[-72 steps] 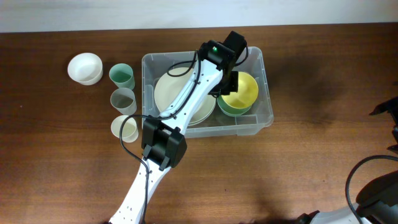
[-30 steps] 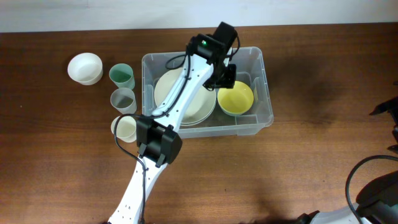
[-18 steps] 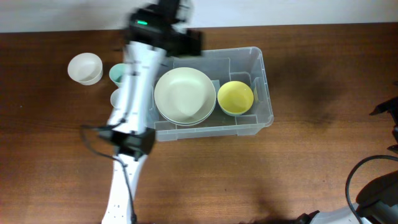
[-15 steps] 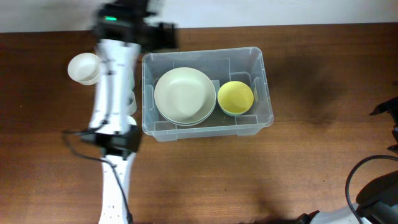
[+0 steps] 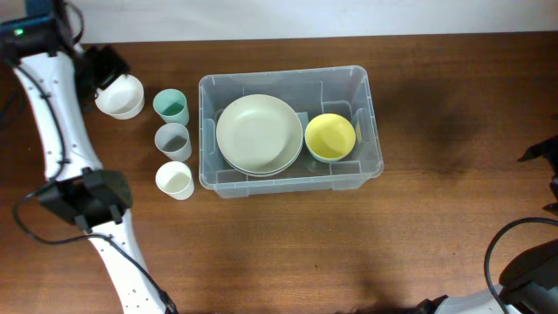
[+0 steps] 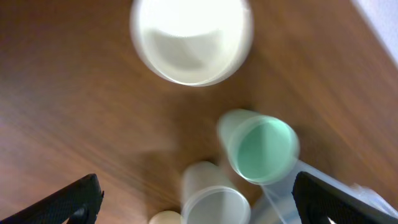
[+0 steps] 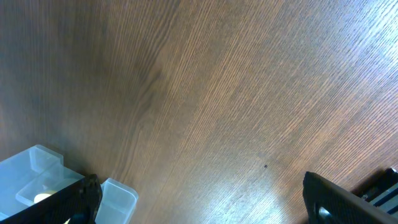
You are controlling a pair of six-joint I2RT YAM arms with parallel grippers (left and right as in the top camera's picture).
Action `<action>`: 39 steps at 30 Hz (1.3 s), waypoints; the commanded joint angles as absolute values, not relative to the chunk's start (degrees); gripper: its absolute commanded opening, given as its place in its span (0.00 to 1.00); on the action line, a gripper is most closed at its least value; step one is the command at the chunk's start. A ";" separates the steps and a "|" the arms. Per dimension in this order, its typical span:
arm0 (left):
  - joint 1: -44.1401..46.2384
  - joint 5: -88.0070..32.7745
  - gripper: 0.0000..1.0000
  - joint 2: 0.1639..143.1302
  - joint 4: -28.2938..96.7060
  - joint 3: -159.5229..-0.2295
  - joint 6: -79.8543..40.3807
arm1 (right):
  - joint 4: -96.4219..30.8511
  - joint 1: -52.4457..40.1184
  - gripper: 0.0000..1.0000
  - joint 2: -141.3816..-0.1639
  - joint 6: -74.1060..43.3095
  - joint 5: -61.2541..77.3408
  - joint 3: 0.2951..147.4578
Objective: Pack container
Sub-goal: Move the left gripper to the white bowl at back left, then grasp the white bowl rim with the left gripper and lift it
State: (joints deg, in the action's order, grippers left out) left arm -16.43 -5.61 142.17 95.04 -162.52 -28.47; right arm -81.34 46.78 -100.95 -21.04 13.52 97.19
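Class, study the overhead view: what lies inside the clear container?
The container holds a large cream dish beside a yellow bowl. A green rim shows beneath the yellow bowl; whatever else lies under either is covered.

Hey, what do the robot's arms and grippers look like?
The left arm has white links with black joint housings, a thin black cable and a green light near the wrist. Its fingers are black. Of the right arm black parts, a black cable loop and a bit of white link show; its fingers are black too.
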 commanded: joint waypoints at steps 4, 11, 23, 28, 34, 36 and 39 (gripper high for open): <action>-22.59 -6.24 1.00 141.62 90.21 -153.51 -31.68 | -81.32 46.89 0.99 -100.77 -21.52 13.23 96.84; -23.38 -6.20 1.00 141.64 81.43 -147.17 -31.22 | -81.32 46.89 0.99 -100.77 -21.52 13.23 96.84; -21.39 -6.17 1.00 141.71 70.19 -139.39 -31.27 | -81.32 46.89 0.99 -100.77 -21.52 13.23 96.84; -21.37 -5.98 1.00 142.91 69.47 -138.17 -31.27 | -81.32 46.89 0.99 -100.77 -21.52 13.23 96.84; -21.37 -4.25 1.00 144.35 69.41 -136.46 -31.24 | -81.32 46.89 0.99 -100.77 -21.52 13.23 96.84; -21.37 -3.90 1.00 144.44 69.01 -135.68 -31.27 | -81.32 46.89 0.99 -100.77 -21.52 13.23 96.84; -21.37 -3.70 1.00 144.44 68.31 -134.69 -31.27 | -81.32 46.89 0.99 -100.77 -21.52 13.23 96.84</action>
State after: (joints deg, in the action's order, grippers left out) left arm -21.34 -4.86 143.17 68.90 -135.87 -31.11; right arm -81.34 46.78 -100.95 -21.04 13.52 97.19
